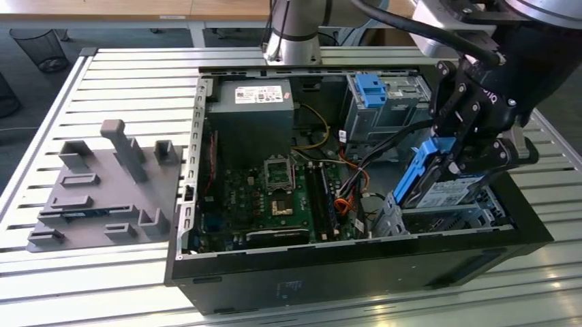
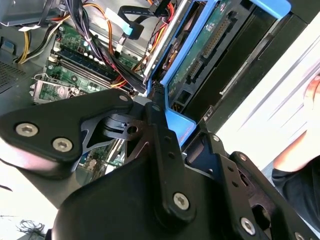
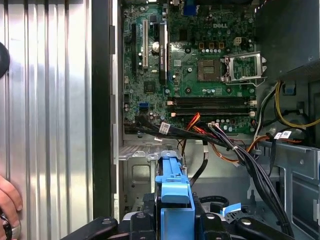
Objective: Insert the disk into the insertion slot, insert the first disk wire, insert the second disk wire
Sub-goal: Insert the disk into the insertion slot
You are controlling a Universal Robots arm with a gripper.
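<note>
1. Exterior view: a slatted metal table [image 1: 118,68] carries an open computer case [image 1: 364,266]. A grey fixture plate [image 1: 100,197] lies beside the case, toward the table's edge on the exterior view's left.
2. Inside the case, the power supply [image 1: 250,116] and the motherboard [image 1: 272,197] take up the half on the exterior view's left. A taller bay [image 1: 373,92] with a blue tab stands at the far corner on the exterior view's right.
3. The insertion slot [image 1: 446,218], a perforated silver cage, sits in the near corner of the case on the exterior view's right.
4. The gripper [image 1: 459,160] hangs over that corner, clamped on the upper end of the disk [image 1: 437,184]. The disk is steeply tilted, with its lower end at the mouth of the cage and its label facing sideways. I cannot tell whether it touches the metal.
5. My judgement is that the first step, seating the disk, is in hand and not yet done. To finish, the disk would have to be lined up with the cage walls and pushed straight in. No disk wire looks plugged in.
6. The second wrist view shows the disk's green circuit-board underside [image 2: 210,45] and the blue frame [image 2: 175,125] pinched in the black linkage. The exterior view hides the underside.
7. The first wrist view looks along the blue frame [image 3: 172,190] to loose cables [image 3: 235,150] crossing the case floor.
8. A person's hand [image 3: 7,200] rests at the table's edge.
</note>
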